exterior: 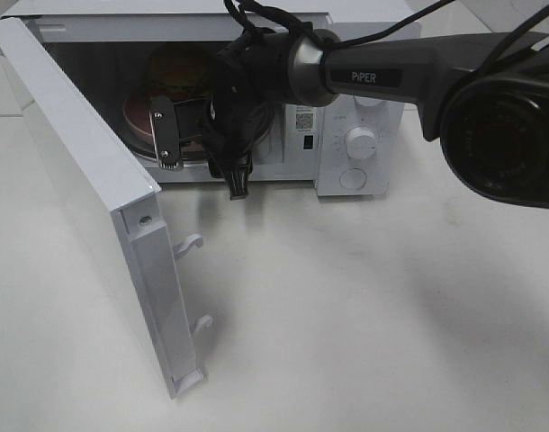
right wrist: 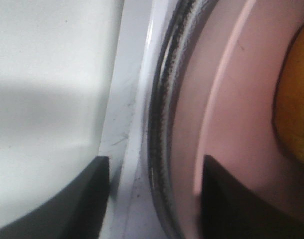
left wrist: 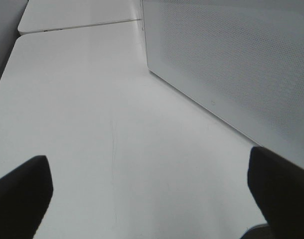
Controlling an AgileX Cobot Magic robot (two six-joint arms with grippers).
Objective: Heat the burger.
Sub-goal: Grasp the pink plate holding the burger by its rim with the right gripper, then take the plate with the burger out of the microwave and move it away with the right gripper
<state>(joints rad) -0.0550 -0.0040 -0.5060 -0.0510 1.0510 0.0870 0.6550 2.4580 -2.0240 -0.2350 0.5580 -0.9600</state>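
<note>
The burger [exterior: 178, 72] sits on a pink plate [exterior: 135, 115] inside the open microwave [exterior: 360, 108]. My right gripper [exterior: 200, 157] is at the oven's mouth, just in front of the plate. In the right wrist view its jaws [right wrist: 154, 199] stand apart, straddling the glass turntable rim [right wrist: 164, 99] and the plate's edge [right wrist: 231, 99]. I cannot see them pressing on either. A sliver of golden bun [right wrist: 296, 99] shows at the side. My left gripper [left wrist: 147, 199] is open and empty over the white table, beside a perforated white panel [left wrist: 231, 64] of the microwave.
The microwave door [exterior: 85, 171] swings far out towards the front left, with two latch hooks [exterior: 192, 243] on its edge. Control knobs [exterior: 360, 142] are on the oven's right side. The right arm [exterior: 391, 72] crosses above the oven from the right.
</note>
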